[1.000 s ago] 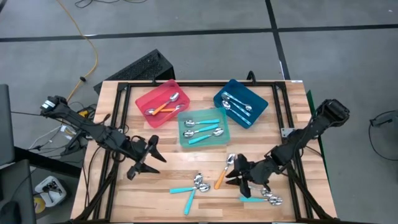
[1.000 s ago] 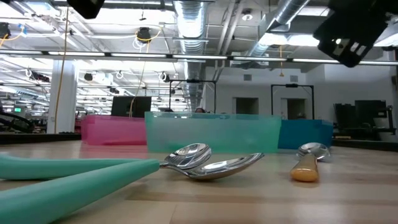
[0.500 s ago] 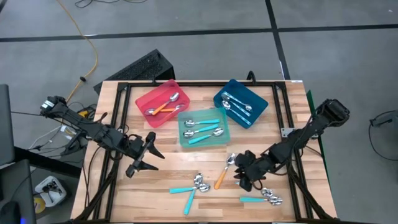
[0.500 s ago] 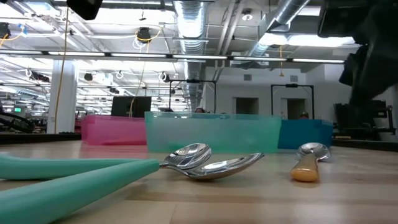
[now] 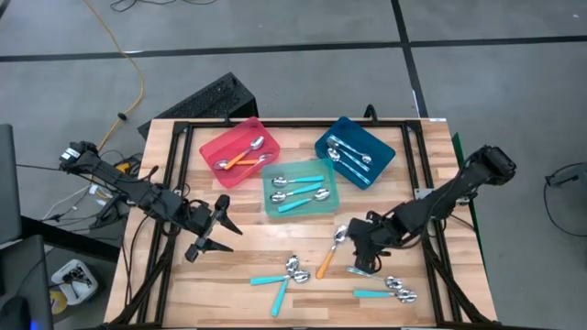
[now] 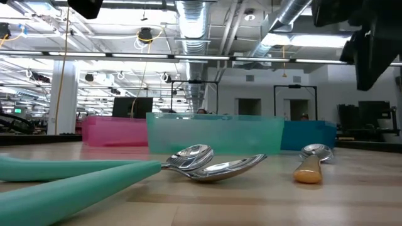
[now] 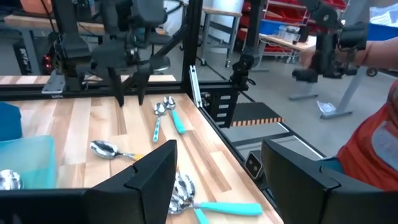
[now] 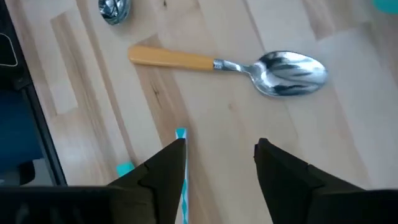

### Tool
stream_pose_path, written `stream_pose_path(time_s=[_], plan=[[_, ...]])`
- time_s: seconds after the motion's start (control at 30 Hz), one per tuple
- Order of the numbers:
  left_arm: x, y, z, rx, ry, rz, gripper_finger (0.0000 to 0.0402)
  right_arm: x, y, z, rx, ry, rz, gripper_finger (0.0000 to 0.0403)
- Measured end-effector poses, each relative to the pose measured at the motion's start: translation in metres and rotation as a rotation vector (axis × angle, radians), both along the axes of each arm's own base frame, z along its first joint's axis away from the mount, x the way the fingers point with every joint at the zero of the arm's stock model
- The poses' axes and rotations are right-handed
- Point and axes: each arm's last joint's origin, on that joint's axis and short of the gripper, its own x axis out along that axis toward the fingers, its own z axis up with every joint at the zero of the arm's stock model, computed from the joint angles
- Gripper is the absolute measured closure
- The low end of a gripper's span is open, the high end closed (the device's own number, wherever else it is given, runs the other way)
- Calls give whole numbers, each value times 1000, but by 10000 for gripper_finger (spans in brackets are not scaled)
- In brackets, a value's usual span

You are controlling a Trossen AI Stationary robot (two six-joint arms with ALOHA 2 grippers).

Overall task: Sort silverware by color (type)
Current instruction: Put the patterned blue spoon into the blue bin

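Loose spoons lie flat on the wooden table: an orange-handled one [image 5: 328, 255] [image 8: 211, 62], two teal-handled ones [image 5: 275, 282] crossing at the near middle, and two more teal-handled ones [image 5: 383, 291] at the near right. My right gripper [image 5: 359, 249] [image 8: 221, 174] hovers open above the table between the orange spoon and the near-right pair. A teal handle tip [image 8: 180, 133] shows beside one of its fingers. My left gripper [image 5: 213, 231] [image 7: 217, 180] waits open at the left. Other spoons lie in the three trays.
Three trays stand at the far middle: red [image 5: 213, 145] with orange-handled spoons, translucent teal [image 5: 332, 188] with teal-handled ones, blue [image 5: 381, 139] with pale-handled ones. A black frame [image 5: 174, 183] rims the table. A person's orange sleeve [image 7: 373, 155] shows beyond the table edge.
My right gripper has gone from above the near-right teal spoons toward the table's far edge, now standing beside the orange spoon; one teal handle end that it covered now shows. The spoons have not moved.
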Motion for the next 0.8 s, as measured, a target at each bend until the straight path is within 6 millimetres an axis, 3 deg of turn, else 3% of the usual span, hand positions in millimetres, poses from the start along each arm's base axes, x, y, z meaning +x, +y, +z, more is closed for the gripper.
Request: stream_pose_path(time_s=[0.23,0.8], plan=[[0,0,-2,0,18,1,184,-7,10,7,7,39,-19,204],[0,0,-3,2,28,13,184,-5,40,-37,-71,203,30,207]])
